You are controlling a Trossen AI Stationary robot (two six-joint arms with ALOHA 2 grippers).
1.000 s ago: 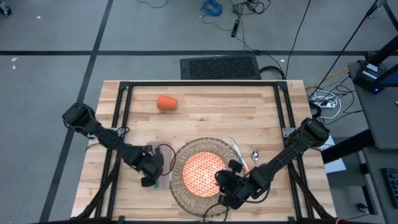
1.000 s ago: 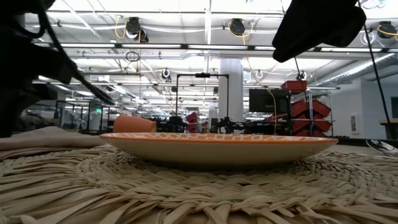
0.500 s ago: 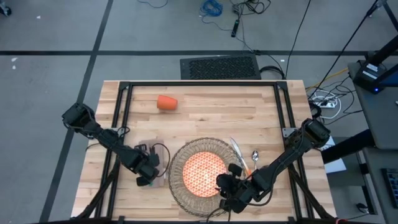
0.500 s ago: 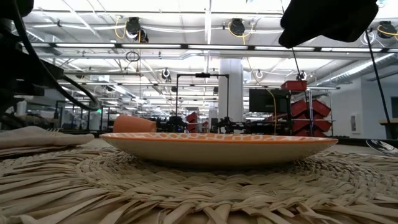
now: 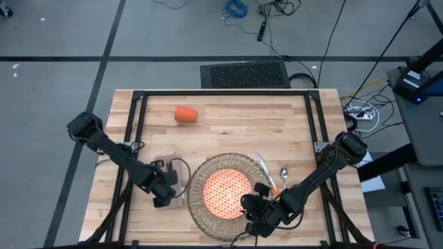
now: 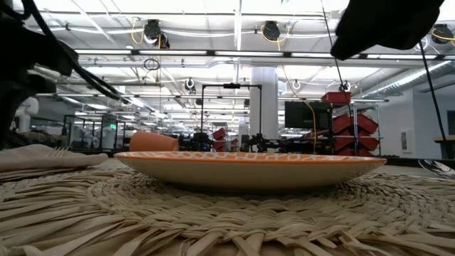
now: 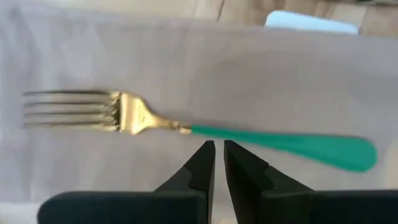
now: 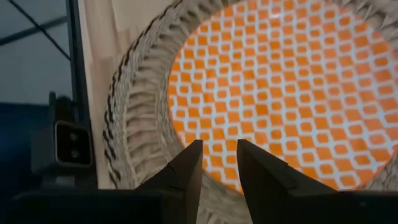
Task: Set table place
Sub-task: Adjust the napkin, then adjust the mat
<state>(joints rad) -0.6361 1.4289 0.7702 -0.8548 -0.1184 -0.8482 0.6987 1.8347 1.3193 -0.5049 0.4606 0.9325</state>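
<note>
Two pincers at work: left pincer (image 7: 217,158) empty, nearly closed over green-handled fork (image 7: 199,127) on napkin (image 7: 298,74); right pincer (image 8: 219,158) slightly parted, empty, over plate (image 8: 298,81). Best lifted clear without nudging cutlery.

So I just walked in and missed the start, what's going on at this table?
Two robot arms are setting a place on the table. The plate sits on the round woven placemat. The fork lies on the napkin, with the left gripper shut and empty just above it. The right gripper hovers slightly open over the plate's edge. A spoon lies right of the placemat, and the cup lies on its side at the far end.
</note>
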